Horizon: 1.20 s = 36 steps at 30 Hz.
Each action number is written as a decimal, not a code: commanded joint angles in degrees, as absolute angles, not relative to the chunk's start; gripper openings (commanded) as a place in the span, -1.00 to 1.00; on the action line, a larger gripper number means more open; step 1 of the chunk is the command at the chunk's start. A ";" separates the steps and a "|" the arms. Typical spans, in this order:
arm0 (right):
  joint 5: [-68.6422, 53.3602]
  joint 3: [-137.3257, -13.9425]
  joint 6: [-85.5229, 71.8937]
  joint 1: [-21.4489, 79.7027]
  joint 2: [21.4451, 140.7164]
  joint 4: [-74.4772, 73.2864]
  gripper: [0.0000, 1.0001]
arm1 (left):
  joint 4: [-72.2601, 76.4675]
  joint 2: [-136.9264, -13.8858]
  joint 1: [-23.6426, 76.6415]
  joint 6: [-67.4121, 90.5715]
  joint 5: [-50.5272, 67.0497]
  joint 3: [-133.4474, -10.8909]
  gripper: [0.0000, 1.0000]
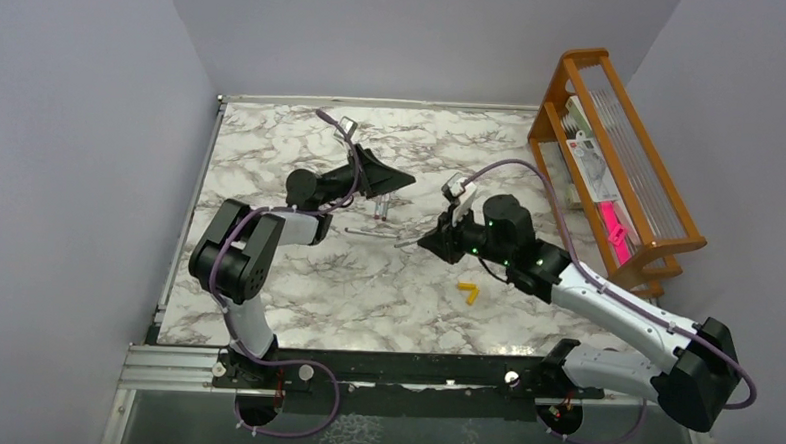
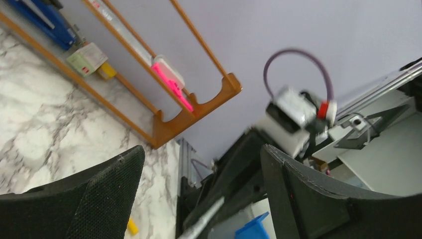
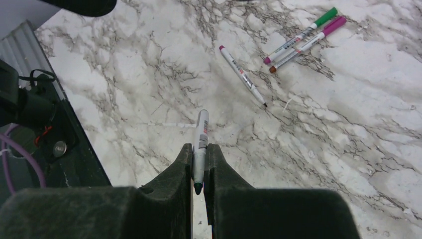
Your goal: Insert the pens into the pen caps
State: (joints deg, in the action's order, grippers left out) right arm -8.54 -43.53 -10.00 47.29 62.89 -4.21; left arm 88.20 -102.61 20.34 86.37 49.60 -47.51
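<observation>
Four thin silvery-grey pens are showing in the right wrist view. One dark-tipped pen is sitting pinched between the black fingers of the right gripper, which are closing tightly on its barrel, its free end pointing out over the white marble-patterned table. An uncapped pen is lying alone just beyond. Two capped pens are lying side by side further off, wearing the stubby green cap and the magenta cap. Two yellow-orange plastic caps are lying close together near the right gripper. The left gripper is gaping wide, holding nothing
</observation>
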 commanded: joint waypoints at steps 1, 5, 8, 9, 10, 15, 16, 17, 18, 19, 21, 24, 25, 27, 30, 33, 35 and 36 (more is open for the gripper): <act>-29.84 -48.65 -8.05 38.72 64.00 -8.97 -0.98 | 101.25 -100.17 20.04 76.37 52.02 -41.53 0.77; -38.06 -52.39 -6.00 33.31 64.81 -12.13 -0.97 | 101.25 -97.82 20.57 71.08 52.91 -37.38 0.66; -43.06 -53.20 -6.59 29.58 65.10 -11.94 -0.97 | 101.25 -94.95 22.54 67.73 56.10 -36.17 0.38; -44.91 -53.41 -6.85 28.60 65.31 -11.80 -0.98 | 101.25 -94.51 23.60 66.91 57.23 -36.05 0.33; -46.01 -53.55 -7.12 28.23 65.60 -11.62 -0.98 | 101.25 -94.15 25.05 66.17 58.43 -36.11 0.32; -52.36 -54.23 -7.64 28.10 67.62 -10.95 -0.97 | 101.17 -93.89 28.65 65.09 62.78 -37.49 0.31; -52.69 -54.10 -8.18 28.06 67.55 -10.32 -0.98 | 101.16 -93.80 28.92 64.90 63.35 -37.57 0.29; -52.76 -53.94 -8.78 28.07 67.33 -9.69 -0.98 | 101.16 -93.74 29.18 64.63 63.87 -37.57 0.28; -53.05 -53.82 -9.29 28.07 66.92 -8.80 -0.98 | 101.16 -93.63 29.41 64.15 64.42 -37.47 0.25; -53.34 -53.84 -9.70 28.02 66.58 -8.15 -0.98 | 101.16 -93.55 29.65 63.70 64.95 -37.25 0.21; -53.24 -54.55 -9.71 28.03 66.21 -8.34 -0.98 | 101.16 -93.63 29.87 63.44 65.57 -37.01 0.15; -52.13 -55.46 -9.07 27.99 66.67 -9.58 -0.98 | 101.12 -94.27 30.14 63.64 66.36 -37.21 -0.07; -52.09 -55.54 -9.02 28.01 66.82 -9.74 -0.98 | 101.16 -94.38 30.31 63.77 66.58 -37.33 -0.17; -52.52 -55.40 -9.21 28.04 67.28 -9.57 -0.98 | 101.16 -94.60 30.74 64.07 67.06 -37.71 -0.38; -53.68 -54.37 -10.55 28.00 67.30 -6.92 -0.98 | 101.16 -95.06 31.12 65.02 67.86 -38.32 -1.00; -52.01 -53.15 -10.77 28.04 66.02 -4.51 -0.97 | 101.16 -95.93 31.17 65.45 67.80 -38.80 -1.00; -45.07 -51.77 -11.82 28.03 63.95 -3.47 -0.38 | 101.12 -96.86 30.77 65.58 66.92 -38.68 -1.00; -40.60 -50.58 -12.97 28.01 62.76 -2.62 -0.12 | 101.04 -97.09 30.24 66.00 65.94 -38.56 -1.00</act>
